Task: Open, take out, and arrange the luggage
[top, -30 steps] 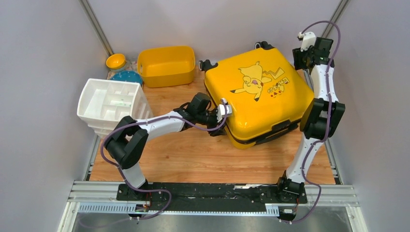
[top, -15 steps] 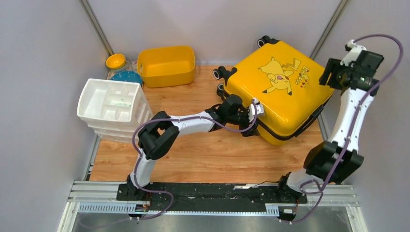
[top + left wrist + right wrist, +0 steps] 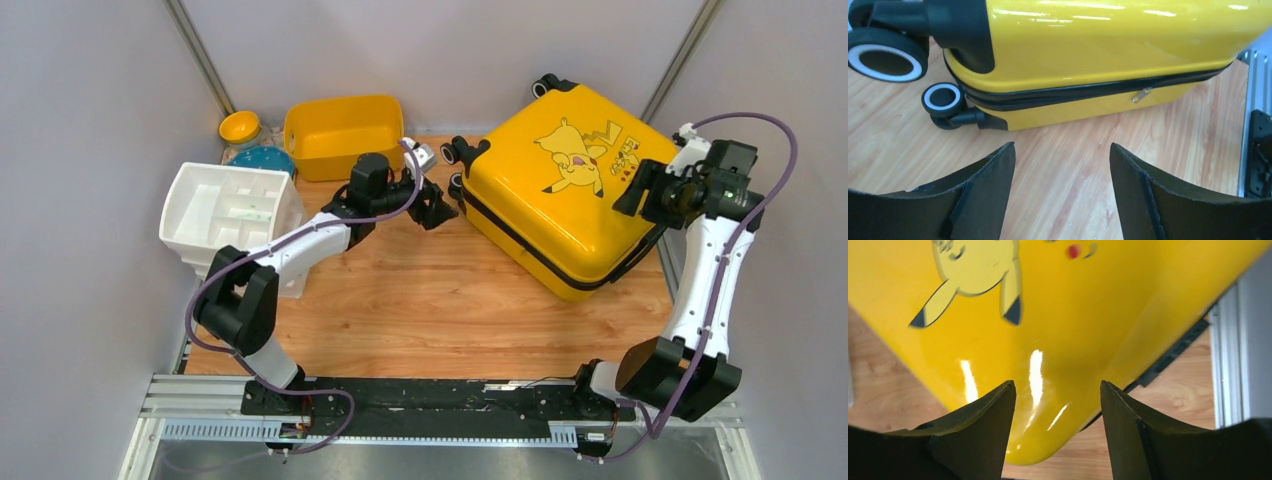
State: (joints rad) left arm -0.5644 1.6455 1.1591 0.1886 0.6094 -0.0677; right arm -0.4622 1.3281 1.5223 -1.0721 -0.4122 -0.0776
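Light wood-grain tabletop. On it: large yellow hard-shell suitcase at far right, lying cartoon-print side up, black zipper shut, black wheels on its far-left side. Plain yellow plastic tub at far centre. White compartmented plastic organiser at left edge. Small yellow bowl and round teal dish in far-left corner, just beside the tub.

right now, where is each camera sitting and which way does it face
Top external: above and behind the robot, facing down on the table; both arms, left claw and right claw show.
Left wrist: behind the left claw, facing the luggage zipper side and wheels; open fingers show.
Right wrist: behind the right claw, facing the luggage's printed lid; open fingers show.
Shared: all three see the luggage.
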